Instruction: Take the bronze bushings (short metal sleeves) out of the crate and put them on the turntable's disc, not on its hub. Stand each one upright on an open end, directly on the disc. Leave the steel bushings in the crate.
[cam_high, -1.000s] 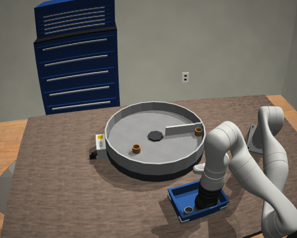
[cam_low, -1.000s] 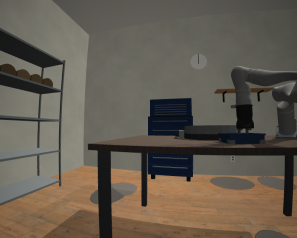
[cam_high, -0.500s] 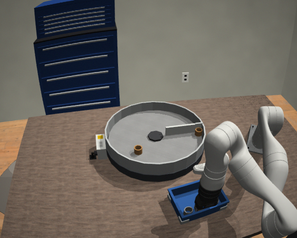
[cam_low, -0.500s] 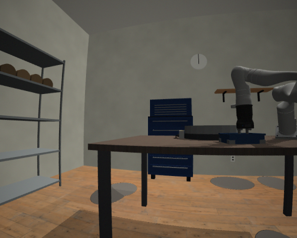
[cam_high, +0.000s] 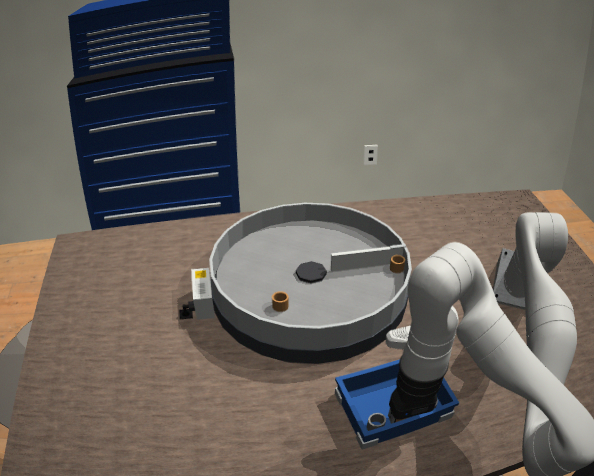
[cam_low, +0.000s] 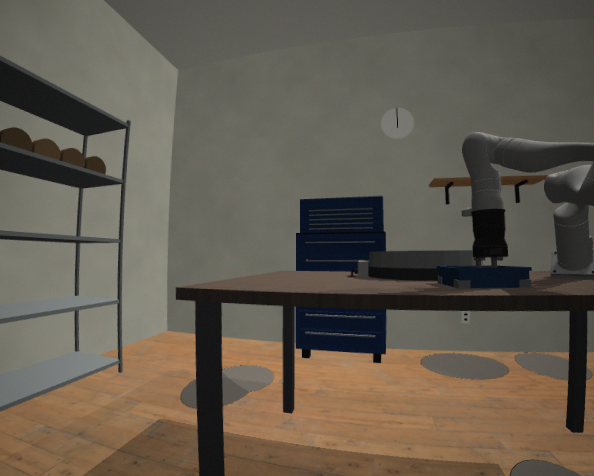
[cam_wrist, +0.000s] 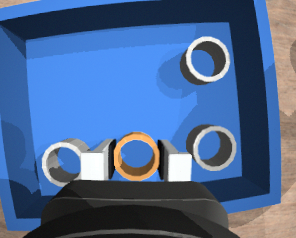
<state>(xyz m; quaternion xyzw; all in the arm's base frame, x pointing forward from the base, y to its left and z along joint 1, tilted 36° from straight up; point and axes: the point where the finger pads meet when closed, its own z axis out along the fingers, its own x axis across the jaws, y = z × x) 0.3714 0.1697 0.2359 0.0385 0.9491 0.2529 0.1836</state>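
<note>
My gripper (cam_low: 486, 263) (cam_wrist: 136, 153) points down inside the blue crate (cam_high: 353, 412) (cam_low: 505, 278) (cam_wrist: 135, 12), shut on an upright bronze bushing (cam_wrist: 118, 159). Three steel bushings stand in the crate: one beside my left finger (cam_wrist: 48, 165), one right of my right finger (cam_wrist: 221, 154), and one at the upper right (cam_wrist: 220, 64) in the wrist view. The top view shows one steel bushing (cam_high: 375, 428); the arm hides the fingertips there. On the turntable's disc (cam_high: 260, 265), one bronze bushing (cam_high: 280, 304) stands near the front and another (cam_high: 397, 266) at the right, both upright, clear of the dark hub (cam_high: 311, 272).
A raised wall (cam_high: 412, 280) (cam_low: 420, 260) rings the disc. A pale divider (cam_high: 357, 261) runs from near the hub to the right rim, beside the right bronze bushing. A small grey box (cam_high: 202, 295) sits at the turntable's left. The white object (cam_high: 398, 337) seen between turntable and crate is part of my arm.
</note>
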